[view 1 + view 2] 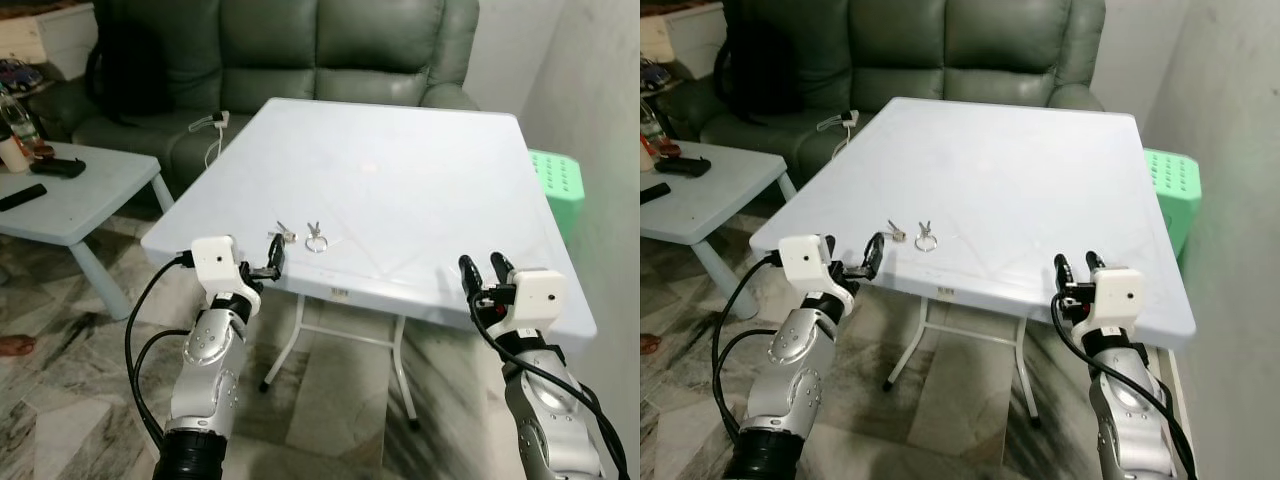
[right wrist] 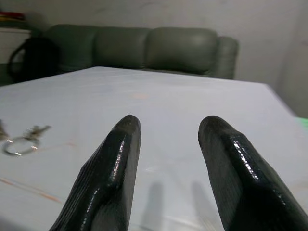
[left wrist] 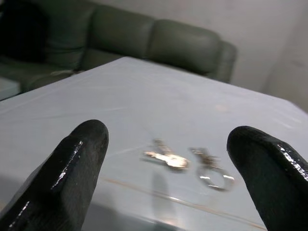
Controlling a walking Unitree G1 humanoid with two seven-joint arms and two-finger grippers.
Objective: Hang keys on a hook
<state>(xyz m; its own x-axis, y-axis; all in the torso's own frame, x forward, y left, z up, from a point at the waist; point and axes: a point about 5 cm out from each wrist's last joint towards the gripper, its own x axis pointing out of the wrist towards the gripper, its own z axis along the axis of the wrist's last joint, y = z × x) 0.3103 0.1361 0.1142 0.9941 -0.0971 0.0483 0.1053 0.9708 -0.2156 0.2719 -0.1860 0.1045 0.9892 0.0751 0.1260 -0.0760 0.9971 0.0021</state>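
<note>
The left gripper (image 1: 272, 256) hovers wide open and empty at the near edge of the white folding table (image 1: 420, 170), just short of the small silver keys on a ring (image 1: 314, 238). They look light, stiff and slippery; pinching the ring seems surest.

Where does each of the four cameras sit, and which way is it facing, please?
Left eye view: on the head, looking forward and down at the white table; both arms show, left end effector by the keys.
Right eye view: beside it, same scene, right end effector at the table's near edge.
Left wrist view: along its open fingers toward the keys and the sofa.
Right wrist view: along its open fingers across the table; both wrist views share keys and sofa.
</note>
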